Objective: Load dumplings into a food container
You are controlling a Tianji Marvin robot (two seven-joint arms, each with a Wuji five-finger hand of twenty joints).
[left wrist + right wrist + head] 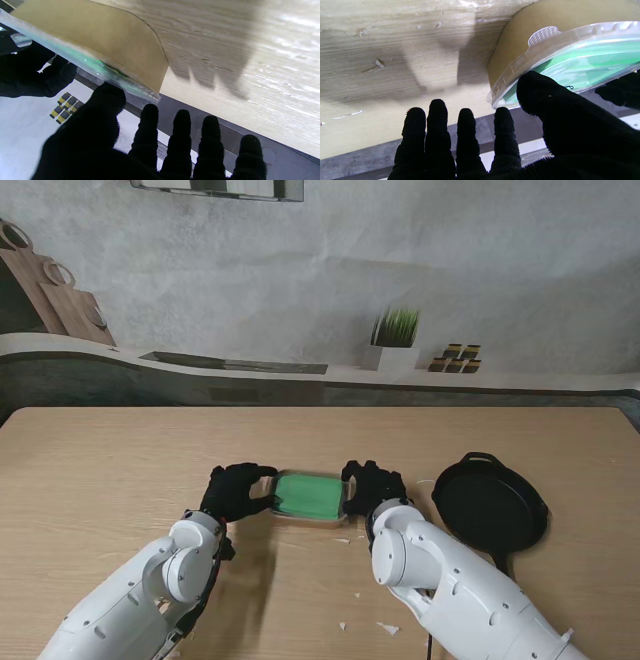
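Container [309, 497] sits between left hand [234, 491] and right hand [372, 486], both gripping its ends; pan [490, 505] lies beyond the right hand.

A pale wood-grain table [120, 470] fills the lower half of my stand view, its far edge running straight across the middle of the frame. Near the centre, a food container [310, 498] with a clear lid and green showing inside rests flat on the boards. At centre right, well apart from it, a black cast-iron skillet [489, 506] sits on the surface, a small loop on its far rim and its handle pointing toward the bottom edge of the frame. Small white scraps [387, 628] lie scattered on the wood at lower centre; I cannot tell what they are.
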